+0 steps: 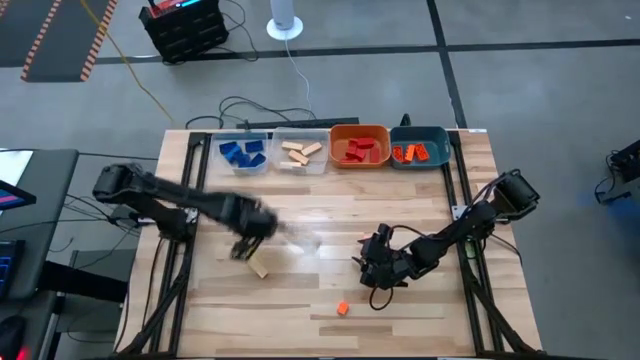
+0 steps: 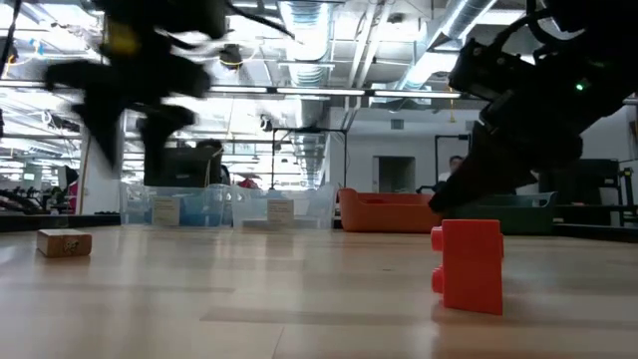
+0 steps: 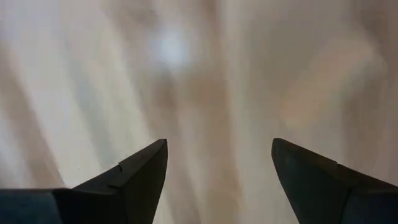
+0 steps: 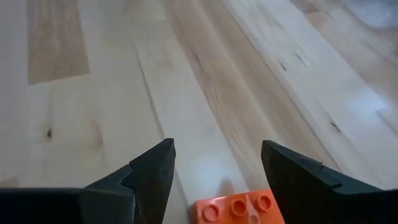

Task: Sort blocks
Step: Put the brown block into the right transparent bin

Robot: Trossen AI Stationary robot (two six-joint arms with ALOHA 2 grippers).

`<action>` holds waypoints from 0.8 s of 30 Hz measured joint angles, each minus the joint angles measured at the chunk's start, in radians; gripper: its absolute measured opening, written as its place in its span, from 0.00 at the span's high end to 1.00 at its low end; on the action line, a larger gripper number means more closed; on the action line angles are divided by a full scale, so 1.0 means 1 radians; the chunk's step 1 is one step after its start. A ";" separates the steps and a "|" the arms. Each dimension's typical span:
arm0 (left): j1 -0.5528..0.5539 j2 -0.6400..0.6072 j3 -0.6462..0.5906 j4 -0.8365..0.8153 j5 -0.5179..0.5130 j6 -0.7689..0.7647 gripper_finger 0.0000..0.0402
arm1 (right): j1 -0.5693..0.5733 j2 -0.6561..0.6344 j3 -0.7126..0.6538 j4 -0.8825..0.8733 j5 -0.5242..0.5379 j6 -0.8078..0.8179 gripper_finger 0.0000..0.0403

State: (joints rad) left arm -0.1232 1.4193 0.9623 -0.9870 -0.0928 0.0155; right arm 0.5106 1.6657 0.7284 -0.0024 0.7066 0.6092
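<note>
High view puts the orange block (image 1: 342, 309) on the table (image 1: 430, 300), toward the front edge. The right gripper (image 1: 377, 262) hangs just behind it, fingers spread wide, nothing held. Well to the block's left, the left gripper (image 1: 250, 238) is wide and empty above a tan block (image 1: 259, 265). Four bins (image 1: 334, 147) line the edge farthest from the block.

four bins line the table's (image 1: 420, 300) far edge: two clear bins (image 1: 275, 152), an orange bin (image 1: 359, 132), a teal bin (image 1: 421, 133).
</note>
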 joint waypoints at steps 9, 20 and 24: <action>-0.298 0.007 -0.009 0.120 -0.165 -0.191 0.30 | 0.000 0.000 0.000 0.044 0.000 0.003 0.33; -0.371 0.008 -0.165 0.409 -0.174 -0.262 0.30 | 0.007 0.000 0.000 0.051 0.000 -0.005 0.33; -0.376 0.007 -0.205 0.439 -0.171 -0.261 0.30 | 0.007 0.000 0.000 0.052 0.000 -0.007 0.33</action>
State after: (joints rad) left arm -0.4993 1.4268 0.7568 -0.5475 -0.2641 -0.2453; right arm 0.5175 1.6653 0.7284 0.0493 0.7071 0.6020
